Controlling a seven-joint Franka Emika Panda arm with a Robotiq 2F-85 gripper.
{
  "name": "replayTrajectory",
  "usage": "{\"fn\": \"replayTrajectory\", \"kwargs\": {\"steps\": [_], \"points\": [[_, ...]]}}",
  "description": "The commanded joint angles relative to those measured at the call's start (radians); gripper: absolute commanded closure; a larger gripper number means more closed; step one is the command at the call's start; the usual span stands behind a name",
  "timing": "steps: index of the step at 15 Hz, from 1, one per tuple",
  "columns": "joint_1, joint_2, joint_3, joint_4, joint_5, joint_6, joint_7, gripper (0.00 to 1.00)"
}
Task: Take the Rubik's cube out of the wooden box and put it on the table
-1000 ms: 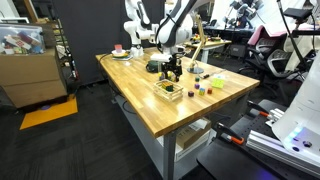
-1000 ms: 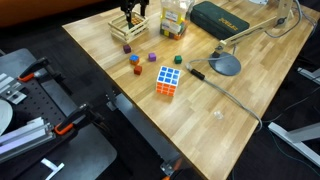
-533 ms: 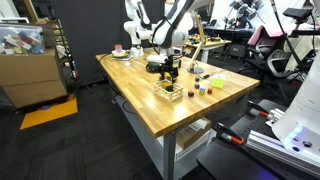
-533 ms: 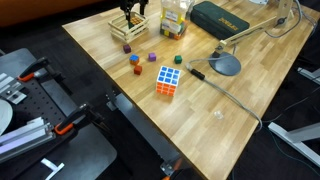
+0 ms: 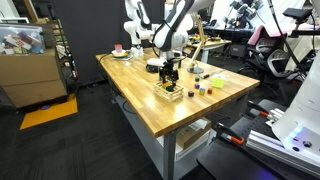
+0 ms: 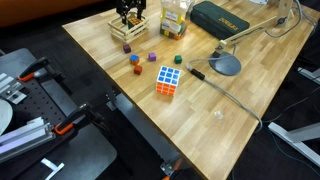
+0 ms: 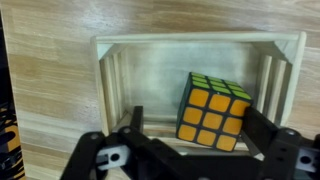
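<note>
In the wrist view the Rubik's cube (image 7: pixel 212 110), orange face towards me and green on top, sits in the right half of the pale wooden box (image 7: pixel 200 41). My gripper (image 7: pixel 195 116) is open and straddles the cube. The right finger (image 7: pixel 262 128) is at the cube's edge and the left finger (image 7: pixel 136 122) stands apart from it. In both exterior views the gripper (image 5: pixel 170 72) (image 6: pixel 131 13) hangs just over the box (image 5: pixel 168 91) (image 6: pixel 126 29) on the butcher-block table (image 5: pixel 150 105) (image 6: pixel 200 110). The cube in the box is visible there.
Another Rubik's cube (image 6: pixel 168 80) lies on the table. Small coloured blocks (image 6: pixel 135 59) (image 6: pixel 153 57) lie near the box. A lamp base (image 6: pixel 225 65) with a cable, a dark case (image 6: pixel 222 18) and a jar (image 6: pixel 175 20) stand beyond. A plate (image 5: pixel 120 53) is at the far end.
The gripper has come down slightly towards the box. Nothing else has moved.
</note>
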Motion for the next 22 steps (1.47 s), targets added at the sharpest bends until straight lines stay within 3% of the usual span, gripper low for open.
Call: {"fn": "replayTrajectory", "kwargs": {"steps": [1, 22], "points": [[-0.006, 0.01, 0.009, 0.012, 0.02, -0.018, 0.014, 0.0], [-0.002, 0.006, 0.005, 0.019, 0.011, 0.007, 0.006, 0.0]]}}
